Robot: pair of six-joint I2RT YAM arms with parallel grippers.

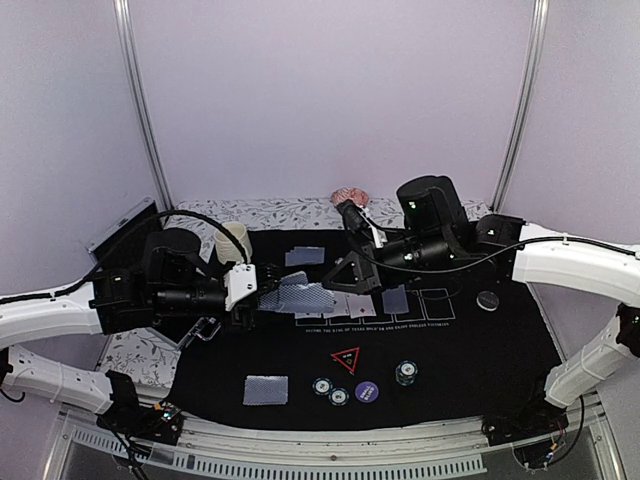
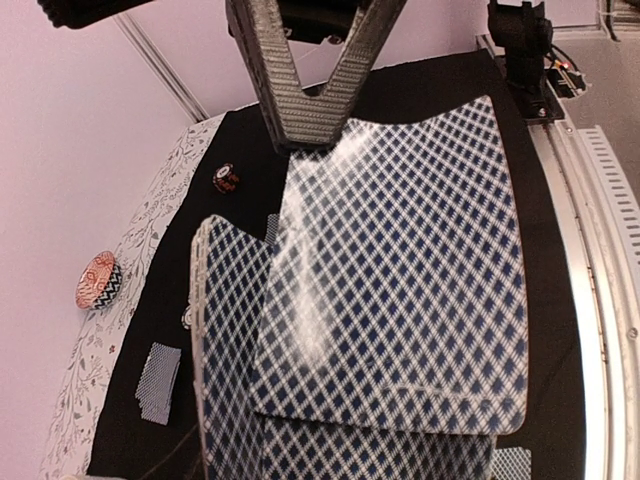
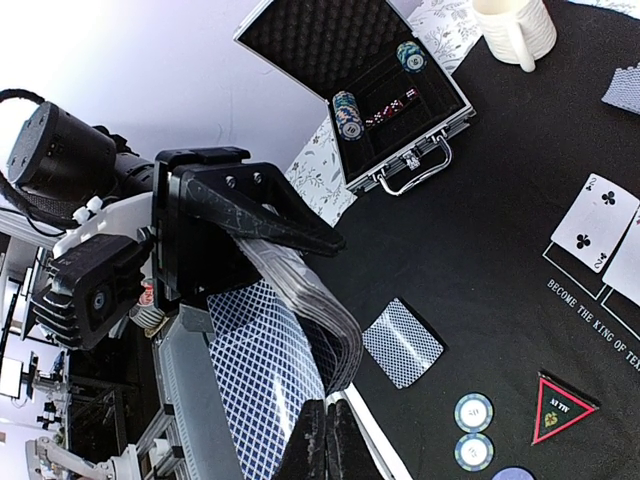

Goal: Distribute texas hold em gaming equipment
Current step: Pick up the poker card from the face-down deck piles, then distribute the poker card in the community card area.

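Note:
My left gripper (image 1: pixel 278 294) is shut on a thick deck of blue-backed playing cards (image 2: pixel 230 400), held above the black mat; the deck hides its fingers in the left wrist view. My right gripper (image 3: pixel 345 435) is shut on the far edge of the top card (image 2: pixel 400 270), which is bowed and slid partly off the deck. Single cards lie face down on the mat (image 1: pixel 265 390) (image 1: pixel 305 256) (image 1: pixel 395 298). Poker chips (image 1: pixel 322 386) (image 1: pixel 405 373), a purple button (image 1: pixel 367 391), a red-outlined triangle (image 1: pixel 346 358) and a black button (image 1: pixel 488 299) lie near the front and right.
An open aluminium case (image 3: pixel 355 85) holding chips stands at the left. A cream mug (image 1: pixel 233 243) is behind my left arm. A pink dish (image 1: pixel 350 196) sits at the back. Face-up cards (image 3: pixel 595 225) lie in the mat's printed boxes.

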